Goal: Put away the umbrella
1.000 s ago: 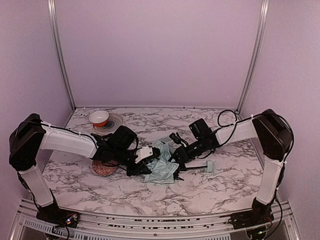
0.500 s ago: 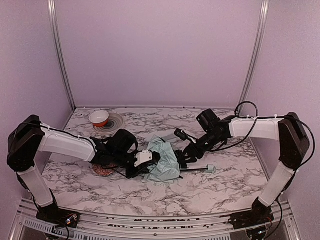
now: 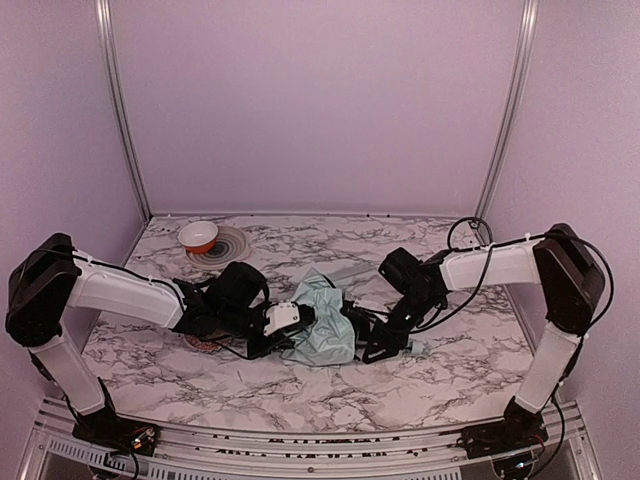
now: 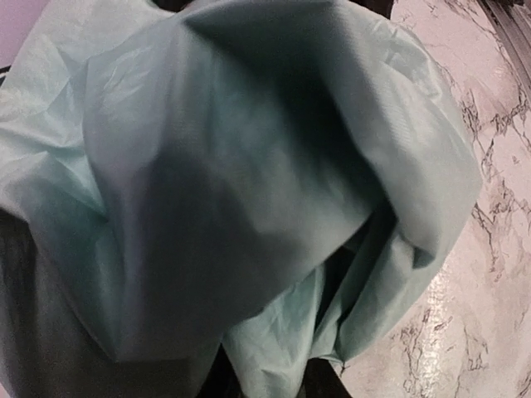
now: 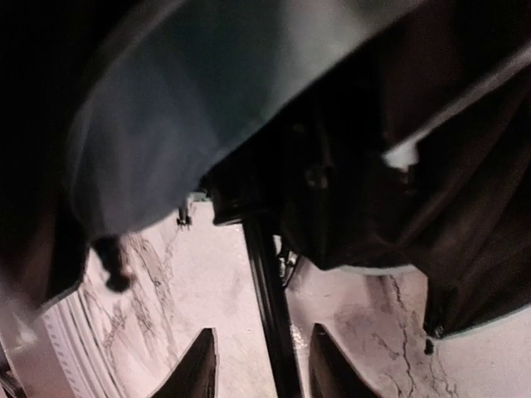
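Marble table, lilac walls; right tool open astride umbrella shaft; left tool state unclear.

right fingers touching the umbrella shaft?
Apart. Right wrist view: the umbrella shaft runs between the right gripper's fingers, with bare marble table showing on both sides.

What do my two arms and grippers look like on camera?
Both arms match: the left arm and right arm have white shells between bulky black joint housings. A thin black cable loops off the right arm. The left gripper carries a white block; the right gripper ends in dark pointed fingers.
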